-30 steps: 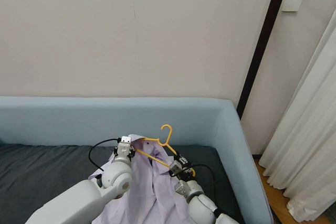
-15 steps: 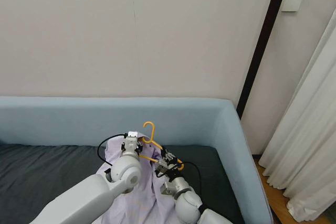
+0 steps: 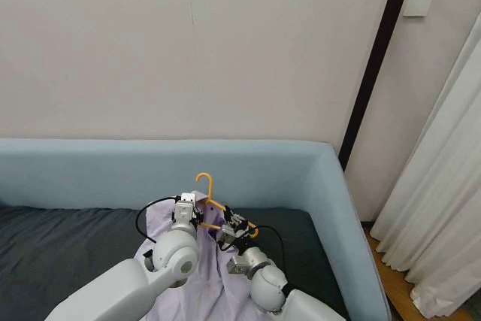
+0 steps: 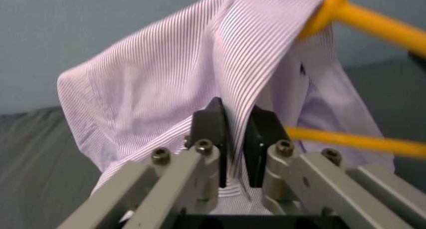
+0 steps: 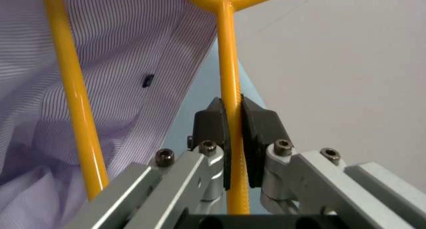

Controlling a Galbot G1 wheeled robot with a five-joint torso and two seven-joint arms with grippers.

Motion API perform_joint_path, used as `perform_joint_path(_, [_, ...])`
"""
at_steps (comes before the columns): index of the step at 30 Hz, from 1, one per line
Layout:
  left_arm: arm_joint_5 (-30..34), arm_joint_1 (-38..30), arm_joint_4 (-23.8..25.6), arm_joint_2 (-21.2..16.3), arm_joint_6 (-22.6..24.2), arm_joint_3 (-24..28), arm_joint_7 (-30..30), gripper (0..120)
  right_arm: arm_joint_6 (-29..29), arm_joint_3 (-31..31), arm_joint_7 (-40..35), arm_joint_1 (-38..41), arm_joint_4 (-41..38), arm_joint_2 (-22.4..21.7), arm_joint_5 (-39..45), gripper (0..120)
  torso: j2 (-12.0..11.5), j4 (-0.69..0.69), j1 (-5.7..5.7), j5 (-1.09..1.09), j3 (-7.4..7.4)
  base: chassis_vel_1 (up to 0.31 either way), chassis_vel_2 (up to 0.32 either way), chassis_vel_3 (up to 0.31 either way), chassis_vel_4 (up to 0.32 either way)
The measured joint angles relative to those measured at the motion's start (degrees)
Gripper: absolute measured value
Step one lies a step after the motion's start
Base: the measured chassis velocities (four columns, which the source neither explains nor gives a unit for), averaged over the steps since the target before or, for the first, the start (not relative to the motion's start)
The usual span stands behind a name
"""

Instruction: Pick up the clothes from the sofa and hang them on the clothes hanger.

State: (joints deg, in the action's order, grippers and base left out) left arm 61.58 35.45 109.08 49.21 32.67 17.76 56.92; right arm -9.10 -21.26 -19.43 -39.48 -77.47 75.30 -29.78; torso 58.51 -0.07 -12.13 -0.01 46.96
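Pale blue sofa (image 3: 323, 186) spans the lower frame. Above its dark seat, lower centre, the striped shirt (image 4: 153, 74) hangs lifted, with the left tool (image 4: 234, 131) letting go of its fabric and the right tool (image 5: 231, 120) clamped on the yellow hanger (image 5: 228, 49). The shirt looks only partly draped, so threading it on seems unfinished.

We have smooth white shells on our left arm (image 3: 171, 259) and right arm (image 3: 264, 289), with ball-shaped joints and thin black cables (image 3: 140, 217) looping at the wrists. Our left gripper (image 4: 234, 121) and right gripper (image 5: 232, 114) match: grey metal links, socket-head screws (image 4: 203, 147), black wedge-shaped pads (image 4: 207, 125).
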Motion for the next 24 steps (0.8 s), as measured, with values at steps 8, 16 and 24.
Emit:
perform_joint_path(8, [-0.8, 5.2, 6.9, -4.0, 3.7, -3.1, -0.9, 43, 1.5, 2.2, -1.0, -0.7, -0.6, 0.8, -1.5, 5, 0.0, -0.01, 0.00, -0.01, 0.00, 0.000, 0.000, 0.000, 0.000])
perform_joint_path(16, [-6.4, 25.4, 22.7, -18.4, -3.8, -23.8, -17.8, 76, 5.5, 5.7, -1.1, -2.3, -1.7, -1.0, -6.0, 5, 0.0, 0.07, 0.02, 0.00, -0.01, 0.000, 0.000, 0.000, 0.000])
perform_joint_path(24, [-10.2, 21.2, 17.3, -28.6, -15.5, -27.0, -39.0, 99, 7.7, 8.5, -1.0, -4.4, -3.2, -3.2, -7.8, 5, 0.0, -0.05, 0.01, 0.03, 0.00, 0.000, 0.000, 0.000, 0.000])
